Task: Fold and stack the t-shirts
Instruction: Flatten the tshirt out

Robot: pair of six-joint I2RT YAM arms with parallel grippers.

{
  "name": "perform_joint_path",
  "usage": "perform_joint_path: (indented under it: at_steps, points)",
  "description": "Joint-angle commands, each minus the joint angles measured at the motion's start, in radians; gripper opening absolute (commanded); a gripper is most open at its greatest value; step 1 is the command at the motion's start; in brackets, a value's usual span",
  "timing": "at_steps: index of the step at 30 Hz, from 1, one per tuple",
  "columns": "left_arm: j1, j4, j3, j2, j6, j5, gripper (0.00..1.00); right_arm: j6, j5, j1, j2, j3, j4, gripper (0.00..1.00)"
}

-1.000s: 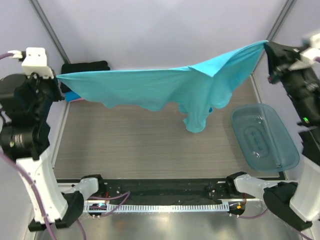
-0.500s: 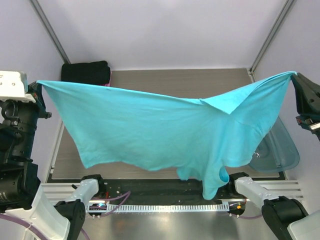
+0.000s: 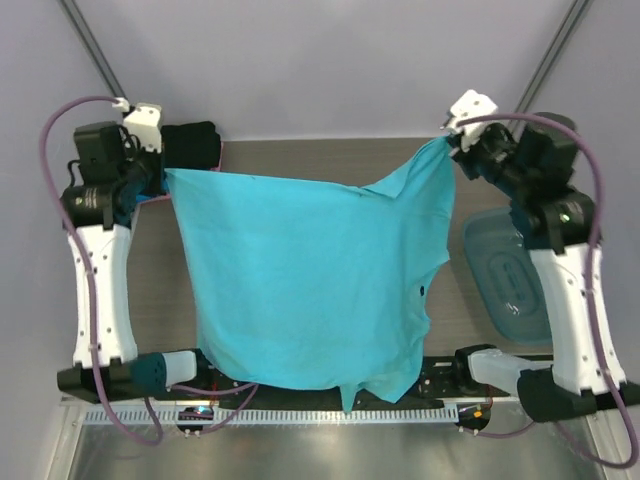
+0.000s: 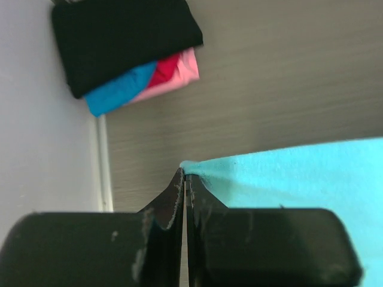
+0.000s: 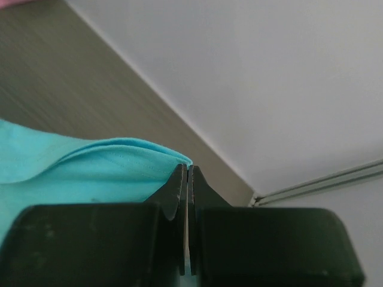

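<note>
A turquoise t-shirt (image 3: 305, 285) hangs spread between both arms over the table, its lower edge reaching past the near rail. My left gripper (image 3: 166, 172) is shut on its far left corner (image 4: 194, 166). My right gripper (image 3: 445, 143) is shut on its far right corner (image 5: 173, 158). Both wrist views show the jaws pressed together with turquoise cloth at their tips. A stack of folded t-shirts (image 4: 134, 51), black over blue and pink-red, lies in the far left corner of the table (image 3: 400, 165), just behind my left gripper.
A translucent teal plastic tub (image 3: 500, 275) lies on the right side of the table, partly behind the right arm. Grey walls enclose the table at the back and sides. The arm bases and a cable rail (image 3: 300, 412) run along the near edge.
Both grippers have come down toward the table and moved closer together. The turquoise shirt, earlier stretched wide, now hangs narrower, draping to the near edge.
</note>
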Motion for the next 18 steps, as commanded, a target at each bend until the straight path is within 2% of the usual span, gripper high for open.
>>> perform_joint_path:
  at_steps: [1,9,12,18]
  points:
    - [0.007,0.117,-0.057,0.092,0.046,0.039,0.0,-0.062,-0.007,-0.004,0.075,-0.115,0.15,0.01]
    - [-0.053,0.177,-0.073,0.442,0.066,0.082,0.0,-0.004,0.053,0.059,0.433,-0.155,0.217,0.01]
    - [-0.057,0.203,0.005,0.592,0.053,0.084,0.0,0.033,0.111,0.08,0.586,-0.088,0.245,0.01]
    - [-0.005,0.2,0.264,0.888,-0.007,0.142,0.0,0.042,0.271,0.08,0.822,0.083,0.295,0.01]
